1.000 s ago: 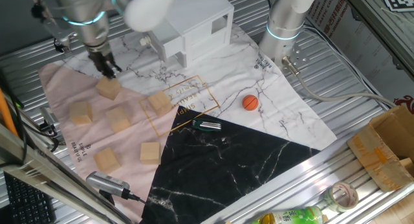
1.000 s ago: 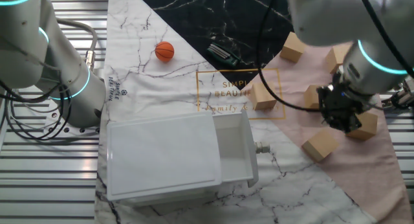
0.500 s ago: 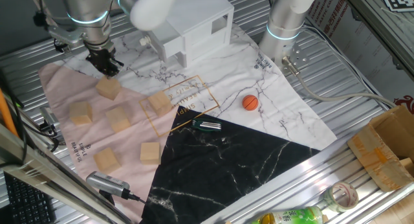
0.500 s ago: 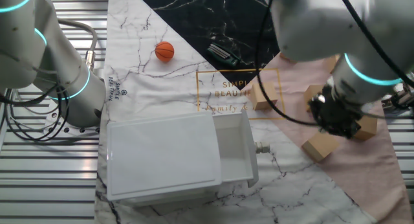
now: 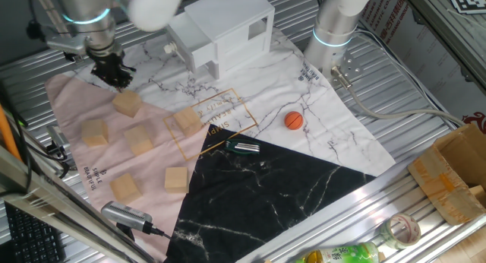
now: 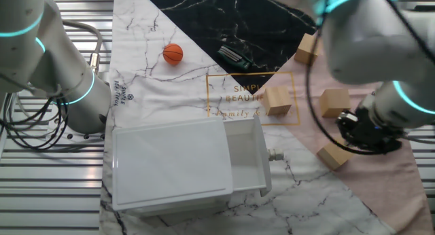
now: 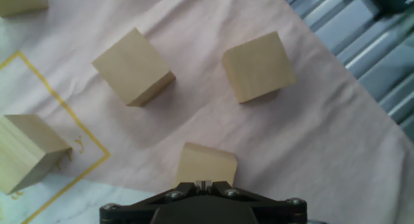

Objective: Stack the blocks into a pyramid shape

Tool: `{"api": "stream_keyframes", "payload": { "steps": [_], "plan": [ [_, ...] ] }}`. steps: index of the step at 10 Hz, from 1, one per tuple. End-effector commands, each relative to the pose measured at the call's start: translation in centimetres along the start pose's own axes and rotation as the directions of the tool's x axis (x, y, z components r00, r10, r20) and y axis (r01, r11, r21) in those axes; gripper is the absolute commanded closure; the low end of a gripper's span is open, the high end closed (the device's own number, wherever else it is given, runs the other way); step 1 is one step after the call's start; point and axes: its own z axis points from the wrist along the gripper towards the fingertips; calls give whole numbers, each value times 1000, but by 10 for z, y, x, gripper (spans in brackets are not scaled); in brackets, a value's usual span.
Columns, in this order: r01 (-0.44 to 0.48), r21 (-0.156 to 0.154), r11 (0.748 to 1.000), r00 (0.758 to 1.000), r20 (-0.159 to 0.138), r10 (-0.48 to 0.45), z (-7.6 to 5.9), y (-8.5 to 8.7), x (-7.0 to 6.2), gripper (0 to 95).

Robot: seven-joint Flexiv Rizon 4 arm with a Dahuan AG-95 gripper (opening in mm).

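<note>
A: The fingers [image 5: 114,74] — how wide are they, and do they hold anything?

B: They are shut and hold nothing. In one fixed view they are a dark cluster hanging just above and behind the nearest block [image 5: 127,104], with no clear gap to read. In the hand view the closed fingers show at the bottom edge, tips together, and that block [image 7: 206,164] sits below them, partly hidden. Whether the fingers touch it I cannot say.

A: And from the other side?

B: The hand [image 6: 370,130] is a dark blurred mass over the pink cloth [image 6: 380,174], just beside the block [image 6: 332,155] at the cloth's near edge. Nothing is visibly lifted.

A: Where are the rest of the blocks?

B: All six lie singly, none stacked. On the pink cloth: one at the back, one at the left [image 5: 96,132], one in the middle [image 5: 140,140], two toward the front [image 5: 126,188] [image 5: 176,179]. The sixth [image 5: 187,120] sits on the gold-framed lettering of the white marble sheet [image 5: 319,134].

A: Anything else on the counter [image 5: 250,232]?

B: An orange ball [image 5: 294,120] on the white sheet, well apart from the blocks, a small metal clip [image 5: 243,147] at the edge of the black marble sheet [image 5: 266,194], and a white drawer box [image 5: 228,27] behind, its drawer open.
</note>
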Motion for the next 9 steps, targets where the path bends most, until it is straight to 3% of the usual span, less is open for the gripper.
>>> {"api": "stream_keyframes", "payload": {
  "steps": [1,2,9],
  "plan": [
    [-162,8,987,986,-24,162,-1,-1,0,950],
    [-230,10,973,973,-22,230,-1,-2,1,950],
    [-320,33,947,947,-2,320,-1,-1,7,950]
  ]
}}
